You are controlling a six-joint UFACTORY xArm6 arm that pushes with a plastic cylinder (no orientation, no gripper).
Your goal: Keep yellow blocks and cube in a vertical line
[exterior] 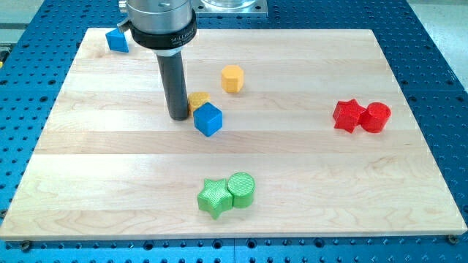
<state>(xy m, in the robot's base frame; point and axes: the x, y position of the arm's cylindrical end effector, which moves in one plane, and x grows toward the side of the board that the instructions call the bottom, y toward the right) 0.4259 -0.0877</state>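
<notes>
A: Where is my tip [178,116] now?
B: Down on the wooden board [307,168], left of the middle. No fingers on it, just a straight dark rod, so nothing to open or close and nothing held.

A: And next to my tip?
B: Right beside it, on the view's right, a small yellow block [198,100], partly hidden, shape hard to tell. Touching or not, cannot tell. Just below that, touching it, a blue cube [208,119].

A: Any more yellow?
B: Yes, a yellow hexagon block [232,78], up and to the right of those two, apart from them.

A: Other blocks?
B: A second blue block [116,39] far up in the top left corner. A red star block [348,115] and a red round block [376,117] touching on the right side. A green star block [214,197] and a green round block [241,189] touching near the bottom.

A: Any boxes or bowls?
B: Just flat board.

A: Any words to read?
B: Tiny white letters on the black ring [162,34] above the rod, too small to read.

A: And under the board?
B: A blue table [439,88] full of little holes.
</notes>
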